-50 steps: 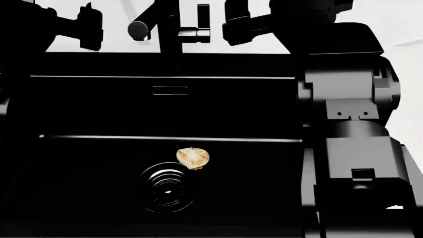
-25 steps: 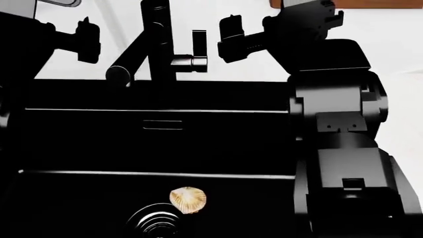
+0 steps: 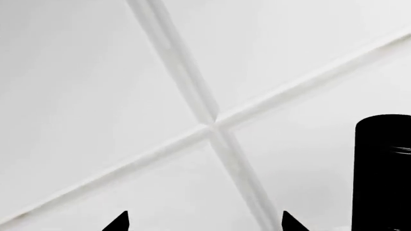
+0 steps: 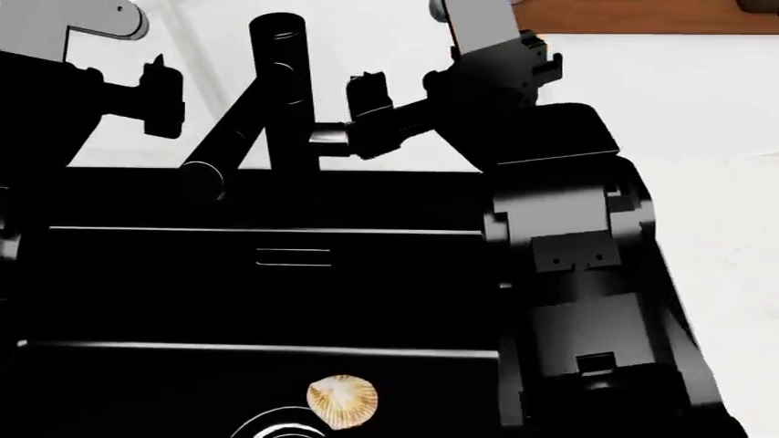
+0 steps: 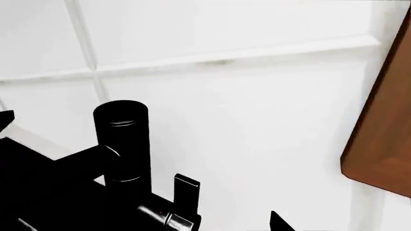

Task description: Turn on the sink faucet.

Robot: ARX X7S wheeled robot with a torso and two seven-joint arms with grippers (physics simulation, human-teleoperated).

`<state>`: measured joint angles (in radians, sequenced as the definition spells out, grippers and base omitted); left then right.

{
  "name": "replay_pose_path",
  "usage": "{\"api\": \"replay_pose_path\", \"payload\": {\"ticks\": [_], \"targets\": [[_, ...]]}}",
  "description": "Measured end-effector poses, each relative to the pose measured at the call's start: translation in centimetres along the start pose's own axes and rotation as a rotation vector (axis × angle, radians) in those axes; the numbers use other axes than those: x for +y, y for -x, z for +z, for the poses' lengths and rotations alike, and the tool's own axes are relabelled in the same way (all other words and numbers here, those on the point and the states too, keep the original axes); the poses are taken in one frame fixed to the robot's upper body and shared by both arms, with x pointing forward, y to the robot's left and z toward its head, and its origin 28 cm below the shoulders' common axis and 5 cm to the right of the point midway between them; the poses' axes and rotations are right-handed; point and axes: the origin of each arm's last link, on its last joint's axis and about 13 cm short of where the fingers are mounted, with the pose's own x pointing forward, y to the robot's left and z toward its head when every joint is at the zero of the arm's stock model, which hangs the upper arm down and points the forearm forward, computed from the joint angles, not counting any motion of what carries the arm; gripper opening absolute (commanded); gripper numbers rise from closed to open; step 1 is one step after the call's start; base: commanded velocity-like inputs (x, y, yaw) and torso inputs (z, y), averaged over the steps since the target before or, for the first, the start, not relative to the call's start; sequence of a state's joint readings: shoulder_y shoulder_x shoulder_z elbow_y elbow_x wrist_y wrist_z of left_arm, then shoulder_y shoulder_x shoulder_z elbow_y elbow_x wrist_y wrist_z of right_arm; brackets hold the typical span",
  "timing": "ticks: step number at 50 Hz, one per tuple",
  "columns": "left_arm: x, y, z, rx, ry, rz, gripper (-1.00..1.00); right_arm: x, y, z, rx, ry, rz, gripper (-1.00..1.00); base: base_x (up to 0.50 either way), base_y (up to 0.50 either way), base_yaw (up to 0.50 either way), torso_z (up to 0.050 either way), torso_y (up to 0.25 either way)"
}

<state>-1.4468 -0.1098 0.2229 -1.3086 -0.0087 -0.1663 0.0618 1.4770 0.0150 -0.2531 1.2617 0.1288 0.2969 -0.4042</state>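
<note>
The sink faucet [image 4: 279,87] is a matte black upright post behind the sink [image 4: 146,242], with its spout [image 4: 225,137] angling down to the left. Its short side lever [image 4: 327,137] sticks out to the right. My right gripper [image 4: 368,117] is open at the lever. In the right wrist view the lever [image 5: 186,192] stands ahead of the jaws beside the post [image 5: 122,139], and only one fingertip [image 5: 276,222] shows. My left gripper [image 4: 159,82] is open and empty, left of the faucet. The left wrist view shows the post [image 3: 383,173] off to one side.
A tan shell [image 4: 342,401] lies in the basin beside the ringed drain [image 4: 270,429]. The slot overflow [image 4: 294,258] is on the back wall. White tiled wall [image 3: 96,96] is behind the faucet. A brown wooden panel [image 4: 633,15] is at the back right.
My right gripper has moved left, closer to the lever. The head view has shifted, so the sink and shell sit lower in frame. The left gripper has stayed put.
</note>
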Motion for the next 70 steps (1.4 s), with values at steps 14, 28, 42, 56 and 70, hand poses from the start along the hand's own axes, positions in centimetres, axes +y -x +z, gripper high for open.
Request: {"api": "replay_pose_path", "payload": {"ticks": [14,28,42,56,70], "targets": [[0.2,0.0,-0.7,0.001,0.007,0.006,1.00,1.4,-0.6,-1.2,0.048,-0.004,0.027,1.00,0.00,0.00,0.00,0.000,0.000],[0.2,0.1,-1.3,0.003,0.029,0.011,1.00,1.8,-0.7,-1.1,0.081,-0.018,-0.001,1.00,0.00,0.00,0.00,0.000,0.000],[1.0,0.1,-1.7,-0.040,0.055,-0.008,1.00,2.4,-0.8,0.0,0.068,-0.014,0.000,1.00,0.00,0.00,0.00,0.000,-0.044],[1.3,0.1,-1.9,-0.064,0.063,-0.020,1.00,2.6,-0.9,0.9,0.047,-0.003,-0.002,1.00,0.00,0.00,0.00,0.005,-0.153],[1.4,0.2,-2.1,-0.070,0.061,-0.036,1.00,2.8,-0.9,2.3,-0.008,0.013,-0.015,1.00,0.00,0.00,0.00,0.007,-0.111]]}}
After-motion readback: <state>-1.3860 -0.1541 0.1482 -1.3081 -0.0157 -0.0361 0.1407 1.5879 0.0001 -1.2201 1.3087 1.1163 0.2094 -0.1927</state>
